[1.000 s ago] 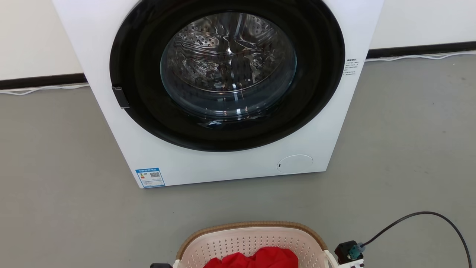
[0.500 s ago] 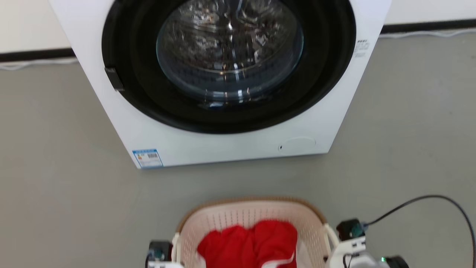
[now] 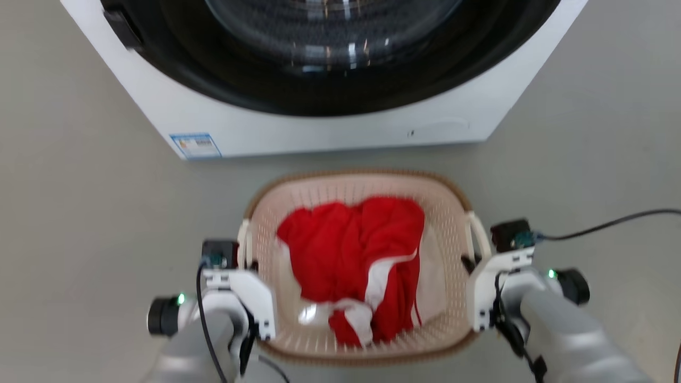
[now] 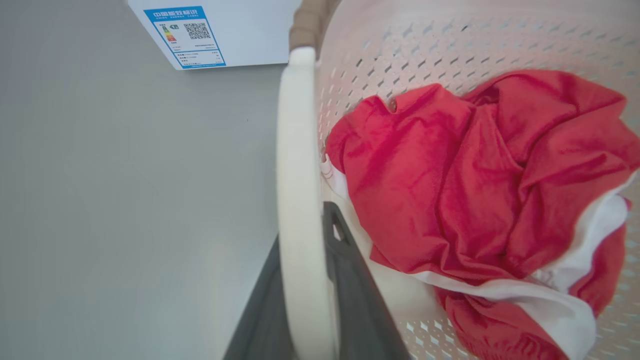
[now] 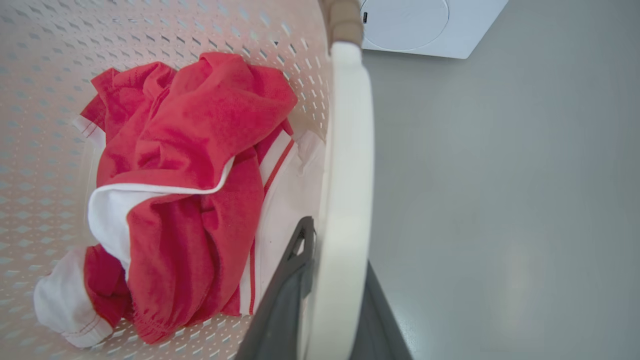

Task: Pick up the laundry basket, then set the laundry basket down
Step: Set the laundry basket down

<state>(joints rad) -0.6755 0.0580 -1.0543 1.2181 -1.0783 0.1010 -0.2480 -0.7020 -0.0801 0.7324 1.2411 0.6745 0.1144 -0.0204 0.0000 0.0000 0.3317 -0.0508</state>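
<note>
Head view looks down on a small cream-white perforated plastic laundry basket (image 3: 356,174) with a brown woven-look rim band, placed over the grey floor (image 3: 80,213) just in front of the lower front edge of a white front-loading washing machine (image 3: 319,133), with a crumpled red-and-white garment (image 3: 351,255) lying inside it. The left gripper (image 4: 302,235) is clamped on the white left loop handle (image 4: 295,150), one dark finger inside the basket wall and the other outside it, and the right gripper (image 5: 337,250) is clamped on the white right loop handle (image 5: 350,125) in the same way. The basket therefore sits between the two arms, gripped on both sides. Whether its base rests on the floor or hangs just clear of it cannot be told from these views. By my reading the pick-up grip is made and the work stands at the carry or the start of the set-down. The next move calls for both arms to travel together and level so the basket does not tip, then for a gentle lowering onto open floor short of the machine, clear of the black cable (image 3: 612,221) on the right, before either grip lets go.
</note>
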